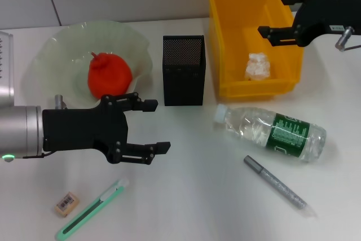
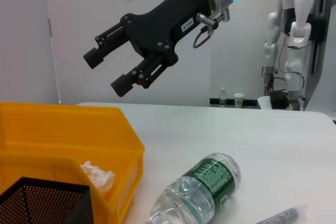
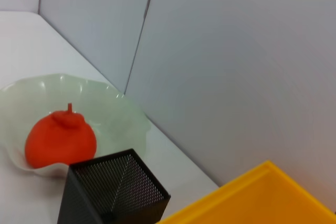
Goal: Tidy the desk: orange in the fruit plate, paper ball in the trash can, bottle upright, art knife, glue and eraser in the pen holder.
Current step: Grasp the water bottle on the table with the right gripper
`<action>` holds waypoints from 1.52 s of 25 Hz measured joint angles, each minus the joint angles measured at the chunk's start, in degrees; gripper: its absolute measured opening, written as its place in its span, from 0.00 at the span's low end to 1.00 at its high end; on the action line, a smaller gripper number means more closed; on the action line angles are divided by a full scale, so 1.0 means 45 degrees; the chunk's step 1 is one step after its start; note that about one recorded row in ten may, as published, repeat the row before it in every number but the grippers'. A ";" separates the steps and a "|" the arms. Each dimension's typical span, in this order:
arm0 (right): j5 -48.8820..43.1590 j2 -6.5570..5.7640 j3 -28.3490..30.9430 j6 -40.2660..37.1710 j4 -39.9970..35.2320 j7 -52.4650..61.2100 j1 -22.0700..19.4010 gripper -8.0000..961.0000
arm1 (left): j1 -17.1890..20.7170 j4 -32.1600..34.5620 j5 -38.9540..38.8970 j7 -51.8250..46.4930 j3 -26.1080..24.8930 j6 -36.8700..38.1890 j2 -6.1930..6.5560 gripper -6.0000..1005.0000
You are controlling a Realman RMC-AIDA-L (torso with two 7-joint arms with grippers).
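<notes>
So the orange (image 1: 109,75) is sitting in the pale green fruit plate (image 1: 56,49) at the far left of the white counter (image 1: 192,190), and the paper ball (image 1: 257,66) is lying inside the yellow bin (image 1: 225,4) at the far right. The black mesh pen holder (image 1: 183,70) stands between the plate and the bin. The bottle (image 1: 271,132) with the green label is on its side, just near of the bin. A grey pen-like thing (image 1: 274,183) lies near of the bottle on the right. Down at the near left you've got the green art knife (image 1: 91,209) with the eraser (image 1: 66,204) right beside it. The left hand (image 1: 153,126) hovers open and empty over the counter, near of the plate. The right hand (image 1: 266,32) is up over the bin, fingers apart, holding nothing.
</notes>
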 joint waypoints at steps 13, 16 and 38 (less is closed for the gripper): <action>-0.0956 0.0054 -0.0094 -0.1894 -0.0868 0.2051 -0.0250 0.81 | -0.0014 -0.0096 -0.0001 0.0000 0.0035 0.0001 -0.0001 0.86; -0.1088 0.0071 -0.0140 -0.2381 -0.1335 0.2612 -0.0366 0.81 | -0.0014 -0.0120 0.0000 0.0000 0.0035 0.0000 -0.0001 0.86; -0.2277 -0.0052 0.0086 -0.5210 -0.1924 0.4975 -0.0030 0.81 | 0.0002 -0.0137 -0.0001 0.0000 0.0256 0.0021 0.0000 0.86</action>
